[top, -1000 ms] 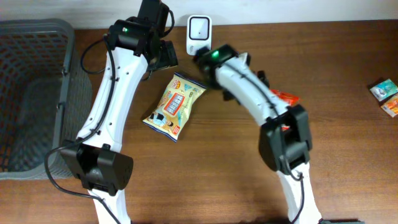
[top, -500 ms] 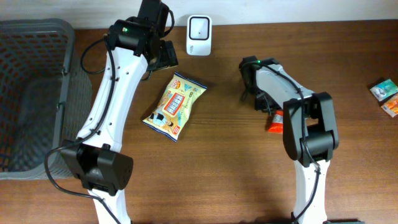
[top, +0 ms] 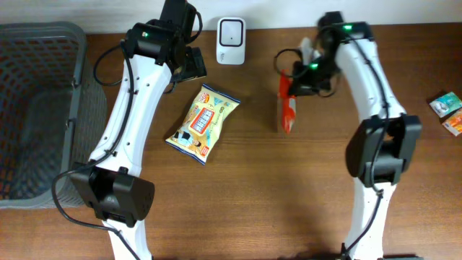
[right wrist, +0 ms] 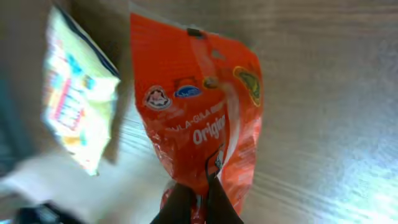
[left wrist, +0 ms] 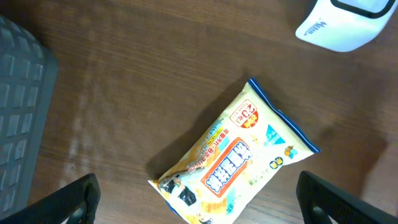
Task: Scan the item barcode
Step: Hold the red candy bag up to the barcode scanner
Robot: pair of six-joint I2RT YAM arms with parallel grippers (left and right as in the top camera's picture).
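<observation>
Packet (top: pixel 287 108) hanging over desk (top: pixel 253 202), right of scanner (top: pixel 231 32), pinched at its edge by right gripper (right wrist: pixel 198 199).
Face barcode to scanner window, hold flat and steady; pinch looks thin, so go slow. Left gripper (left wrist: pixel 198 198) wide apart above yellow bag (top: pixel 202 121).

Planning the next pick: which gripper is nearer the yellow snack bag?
Left. The left gripper hovers open just past the yellow snack bag, toward the far edge; the right gripper is farther right, shut on the orange packet.
</observation>
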